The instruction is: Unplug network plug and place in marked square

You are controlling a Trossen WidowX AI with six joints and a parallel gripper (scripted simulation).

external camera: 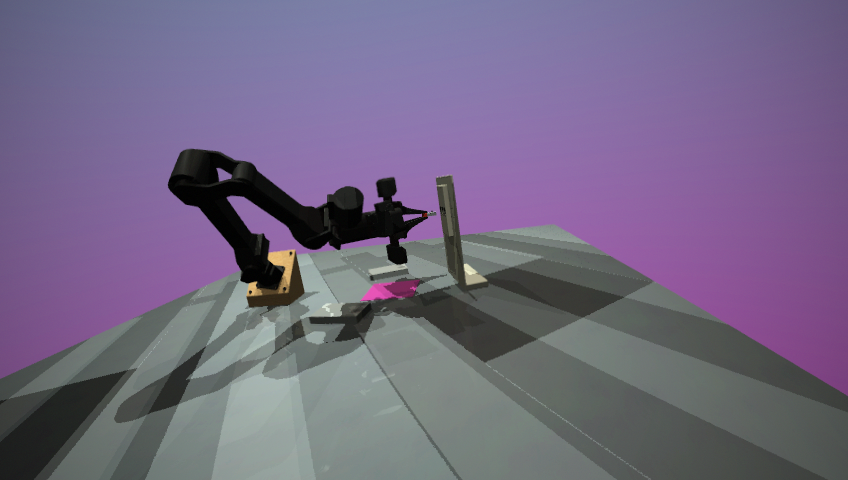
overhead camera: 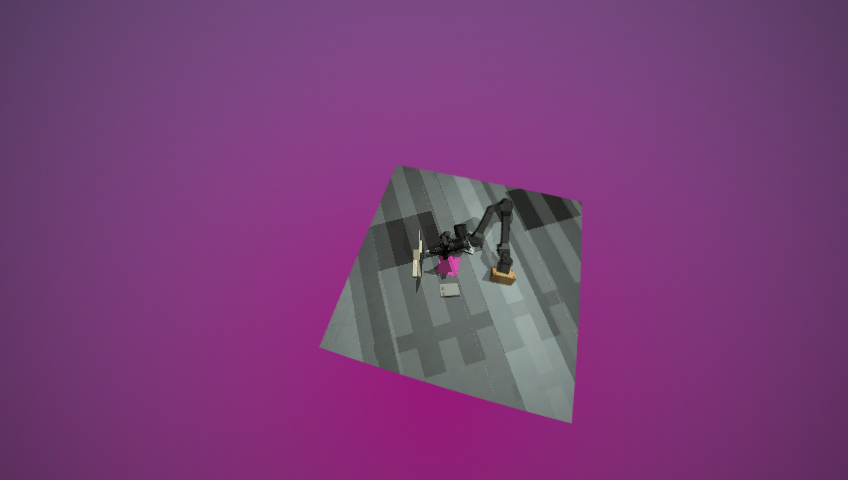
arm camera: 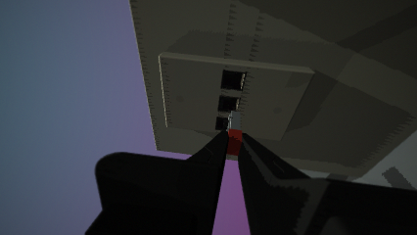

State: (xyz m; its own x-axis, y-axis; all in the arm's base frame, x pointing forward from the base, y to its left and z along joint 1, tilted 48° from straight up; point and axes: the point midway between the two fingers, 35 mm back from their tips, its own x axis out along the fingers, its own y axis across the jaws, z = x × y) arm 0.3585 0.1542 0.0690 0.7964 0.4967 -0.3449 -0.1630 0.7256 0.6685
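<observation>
The network plug [external camera: 432, 212] [arm camera: 235, 119], grey at the front and red at the back, is out of the socket, with a small gap to the upright panel [external camera: 454, 237] [arm camera: 294, 51]. My gripper [external camera: 425, 214] [arm camera: 232, 138] is shut on the plug's red part and holds it level, high above the table. Several dark sockets show in the panel's plate [arm camera: 188, 90] in the wrist view. The tab on the plug is too small to make out. The marked square [overhead camera: 449, 267] [external camera: 392, 290] is magenta and lies on the table below the gripper, in front of the panel.
A pale flat block [overhead camera: 449, 290] [external camera: 387, 271] lies on one side of the square. Another grey flat block [external camera: 333, 316] lies on the other side. The panel's foot [external camera: 474, 280] stands on the table. The arm's orange base block [overhead camera: 503, 277] [external camera: 293, 285] is farther back from the panel.
</observation>
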